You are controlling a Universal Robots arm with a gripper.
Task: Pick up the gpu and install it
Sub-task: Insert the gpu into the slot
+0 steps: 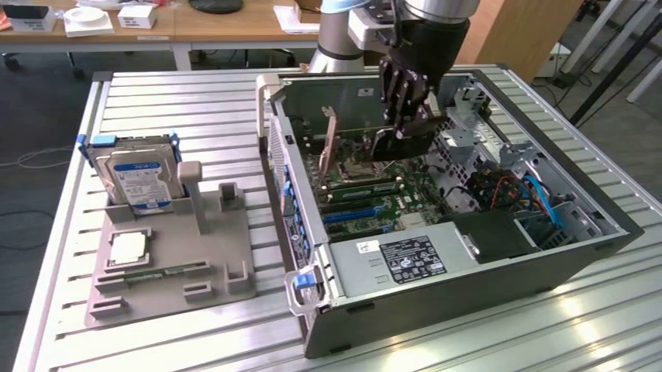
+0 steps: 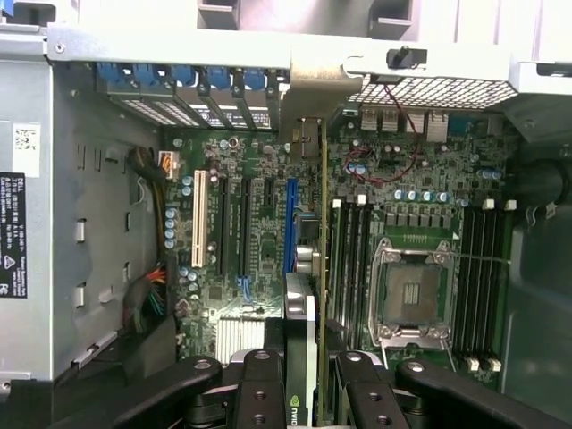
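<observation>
The gpu (image 1: 352, 133) (image 2: 302, 331) stands on its long edge inside the open computer case (image 1: 466, 298), pinched between the fingers (image 2: 259, 389) of the gripper (image 1: 407, 128) (image 2: 308, 380), which close on its two flat faces near the end away from the bracket. Its pale metal bracket (image 2: 308, 94) points at the rear wall of the case, close under the row of blue slot clips (image 2: 206, 76). In the exterior view the card hangs over the motherboard (image 2: 268, 152), and its lower edge looks clear of the slots.

In the wrist view the card's thin edge runs parallel to the slots, along the gap between the blue expansion slot (image 2: 290, 223) and the nearest memory slots (image 2: 349, 259). Beyond the blue slot lie black slots and a white slot (image 2: 199, 219), all unfilled, so that side of the card is open. On the card's other side the memory slots and the bare processor socket (image 2: 416, 295) sit low on the board.

The case lies on its side on the slatted metal counter (image 1: 207, 341), and the gripper reaches in through its open top. The power supply (image 1: 414, 260) fills the near corner. At the exterior view's left, well apart from the case, a grey fixture (image 1: 207, 263) carries the hard drive (image 1: 139, 174) upright.
</observation>
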